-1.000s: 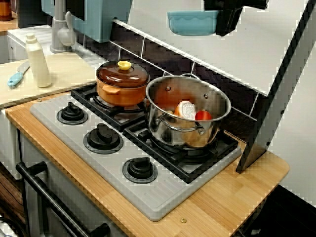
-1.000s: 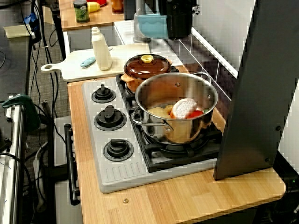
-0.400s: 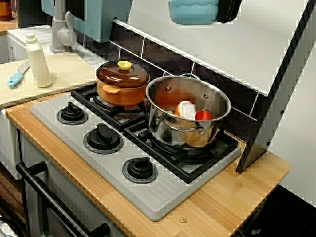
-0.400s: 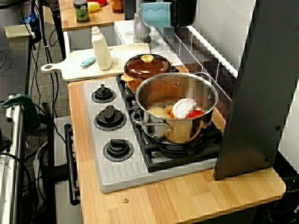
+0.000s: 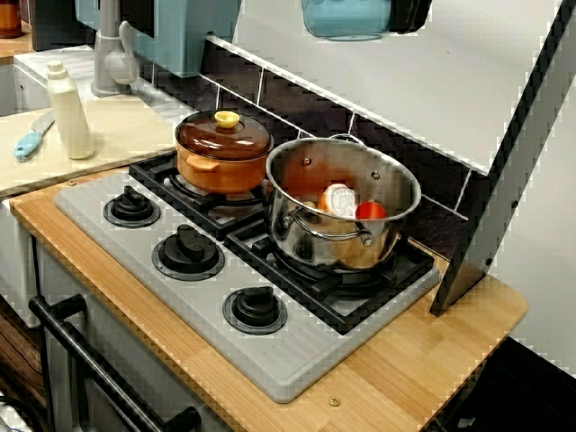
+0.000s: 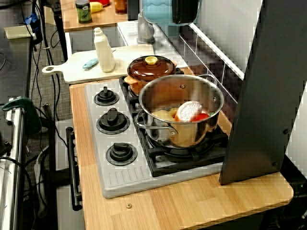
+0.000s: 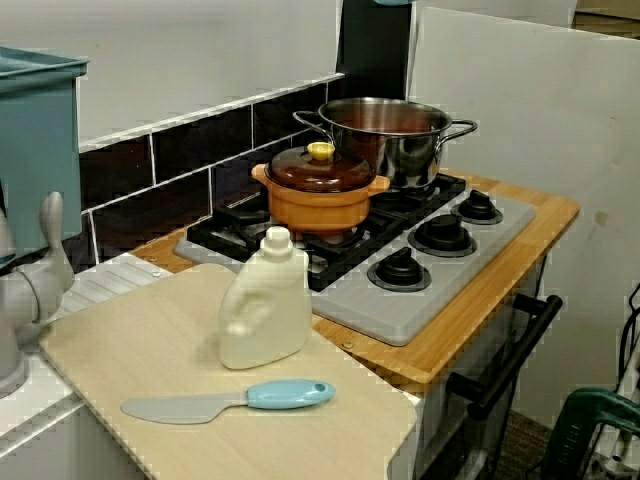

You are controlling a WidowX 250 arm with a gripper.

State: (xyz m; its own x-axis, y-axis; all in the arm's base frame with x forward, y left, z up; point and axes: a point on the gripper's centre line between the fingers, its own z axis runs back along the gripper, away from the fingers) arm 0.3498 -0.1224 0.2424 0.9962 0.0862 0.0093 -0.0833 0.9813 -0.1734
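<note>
High above the stove, at the top edge of the front view, my black gripper (image 5: 398, 16) is shut on the rim of a light blue bowl (image 5: 346, 20). The end-of-counter view shows the same gripper (image 6: 174, 7) and bowl (image 6: 156, 5), cut off by the frame's top. Below and nearest is a steel pot (image 5: 297, 175) on the back right burner. It holds a white-and-orange toy food (image 5: 338, 200) and a red piece (image 5: 369, 211). Left of it stands an orange pot with a brown lid (image 5: 223, 135).
A white bottle (image 5: 68, 112) and a blue-handled knife (image 5: 31, 137) lie on the cutting board (image 5: 126, 126) left of the stove. A grey faucet (image 5: 110, 54) is behind it. A dark slanted panel (image 5: 504, 171) rises on the right. Three knobs (image 5: 187, 252) line the stove front.
The gripper has risen with the blue bowl and shifted slightly left. Both are now partly cut off by the frame's top. The pots and the food have stayed put.
</note>
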